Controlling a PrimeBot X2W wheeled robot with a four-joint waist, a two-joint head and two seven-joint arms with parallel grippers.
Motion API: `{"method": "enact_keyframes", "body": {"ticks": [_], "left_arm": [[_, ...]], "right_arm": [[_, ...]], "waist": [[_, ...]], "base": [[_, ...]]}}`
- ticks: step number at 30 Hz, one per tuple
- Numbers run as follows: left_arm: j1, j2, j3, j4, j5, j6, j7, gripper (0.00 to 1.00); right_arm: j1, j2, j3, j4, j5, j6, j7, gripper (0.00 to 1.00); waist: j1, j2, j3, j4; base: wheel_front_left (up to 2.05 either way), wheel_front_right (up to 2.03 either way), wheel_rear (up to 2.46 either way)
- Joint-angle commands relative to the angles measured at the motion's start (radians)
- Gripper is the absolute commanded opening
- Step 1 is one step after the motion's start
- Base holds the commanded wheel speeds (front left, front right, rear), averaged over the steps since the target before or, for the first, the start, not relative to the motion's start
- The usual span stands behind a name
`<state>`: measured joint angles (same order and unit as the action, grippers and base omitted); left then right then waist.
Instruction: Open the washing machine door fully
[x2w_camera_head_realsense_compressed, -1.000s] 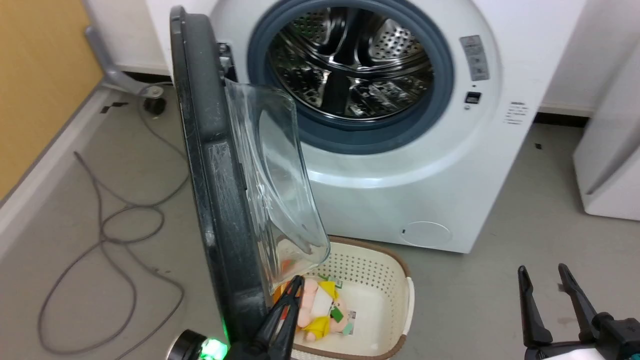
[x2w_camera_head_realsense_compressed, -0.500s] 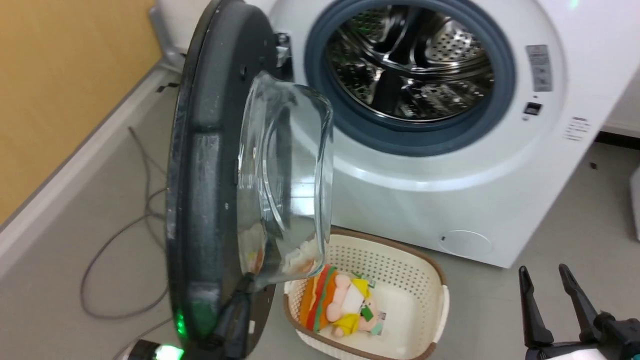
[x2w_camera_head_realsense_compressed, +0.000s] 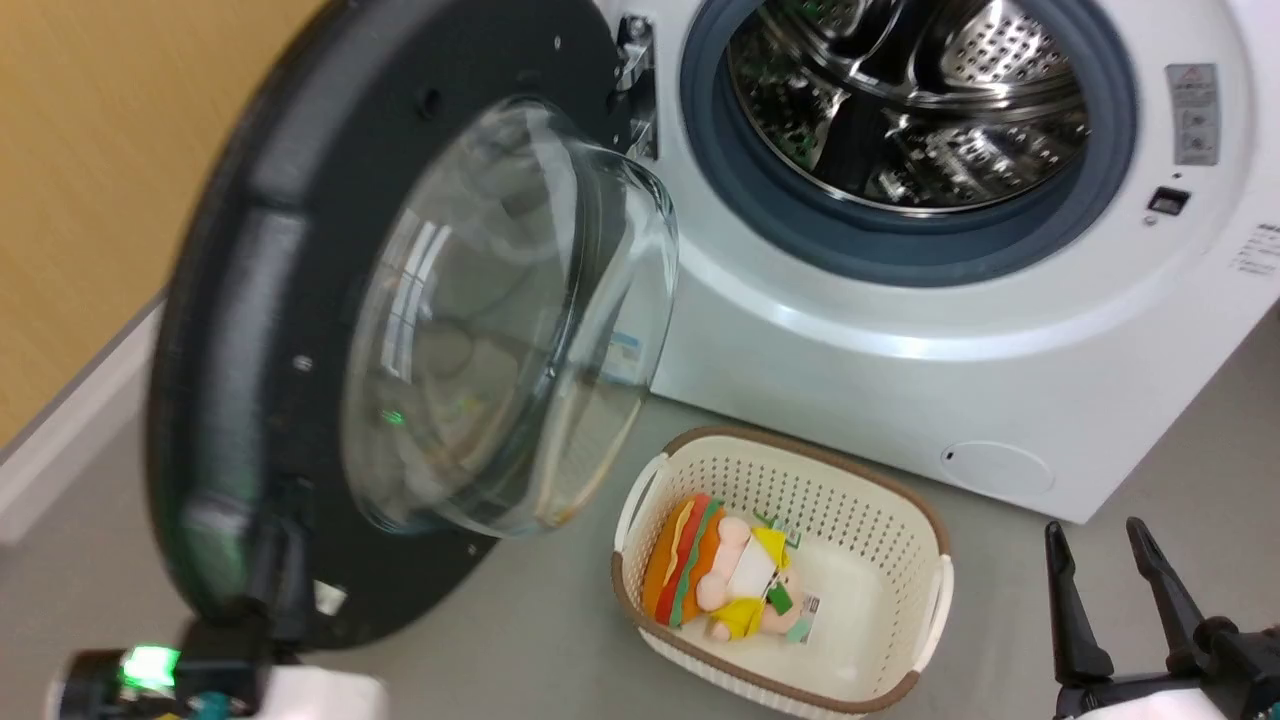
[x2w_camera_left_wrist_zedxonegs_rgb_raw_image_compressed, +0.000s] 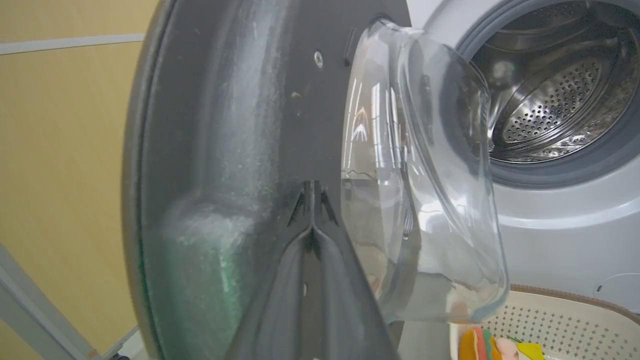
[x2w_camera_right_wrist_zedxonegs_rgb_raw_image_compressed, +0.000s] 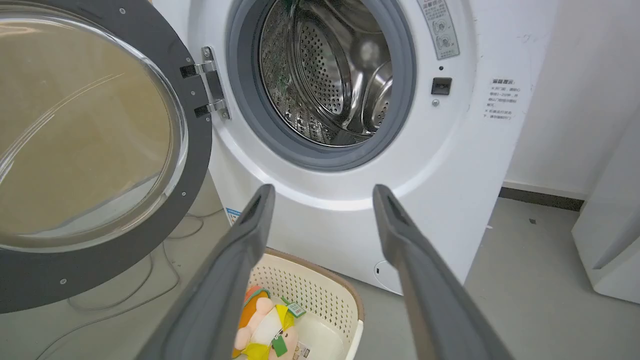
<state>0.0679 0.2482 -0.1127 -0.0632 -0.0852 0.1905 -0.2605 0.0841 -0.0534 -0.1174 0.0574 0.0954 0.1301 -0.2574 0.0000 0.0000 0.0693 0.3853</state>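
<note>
1. Fingers first: my left gripper (x2w_camera_left_wrist_zedxonegs_rgb_raw_image_compressed: 311, 197) has its two long dark fingers pinched together, with the tips pressed on the inner face of the large round glossy black washing machine door (x2w_camera_left_wrist_zedxonegs_rgb_raw_image_compressed: 240, 115), beside its bulging clear glass bowl (x2w_camera_left_wrist_zedxonegs_rgb_raw_image_compressed: 425, 175).
2. My right gripper (x2w_camera_right_wrist_zedxonegs_rgb_raw_image_compressed: 320, 192) hangs spread wide and holds nothing.
3. A second ago the door stood nearly edge-on to me; now it shows its broad face. The head camera has turned too.
4. I judge it nearly fully open, swung well away from the grey-rimmed steel drum opening (x2w_camera_head_realsense_compressed: 905, 110).
</note>
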Motion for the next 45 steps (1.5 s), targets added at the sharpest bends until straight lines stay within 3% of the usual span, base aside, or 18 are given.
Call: {"method": "enact_keyframes", "body": {"ticks": [1, 11, 24, 39, 45], "left_arm": [[-0.031, 0.01, 0.03, 0.005, -0.011, 0.012, -0.001, 0.0], [-0.155, 0.015, 0.185, 0.093, -0.06, 0.024, -0.001, 0.0], [-0.327, 0.036, 0.37, 0.255, -0.092, -0.016, -0.001, 0.0], [-0.561, 0.124, 0.461, 0.507, -0.079, -0.094, -0.001, 0.0], [-0.649, 0.16, 0.485, 0.634, -0.078, -0.104, -0.001, 0.0]], "right_arm": [[-0.018, 0.003, -0.001, -0.005, -0.006, 0.001, -0.004, 1.0], [-0.067, 0.003, -0.004, -0.021, -0.05, 0.001, -0.004, 1.0], [-0.133, 0.003, -0.016, -0.043, -0.104, 0.001, -0.004, 1.0], [-0.187, -0.017, -0.012, -0.058, -0.119, 0.001, -0.004, 1.0], [-0.202, -0.021, -0.008, -0.061, -0.122, 0.001, -0.004, 1.0]], "waist": [[0.0, 0.0, 0.021, 0.011], [0.0, 0.0, 0.115, 0.015], [0.0, 0.0, 0.237, -0.005], [0.0, 0.0, 0.324, -0.033], [0.0, 0.0, 0.349, -0.046]], "base": [[0.0, 0.0, 0.0], [0.0, 0.0, 0.0], [0.0, 0.0, 0.0], [0.0, 0.0, 0.0], [0.0, 0.0, 0.0]]}}
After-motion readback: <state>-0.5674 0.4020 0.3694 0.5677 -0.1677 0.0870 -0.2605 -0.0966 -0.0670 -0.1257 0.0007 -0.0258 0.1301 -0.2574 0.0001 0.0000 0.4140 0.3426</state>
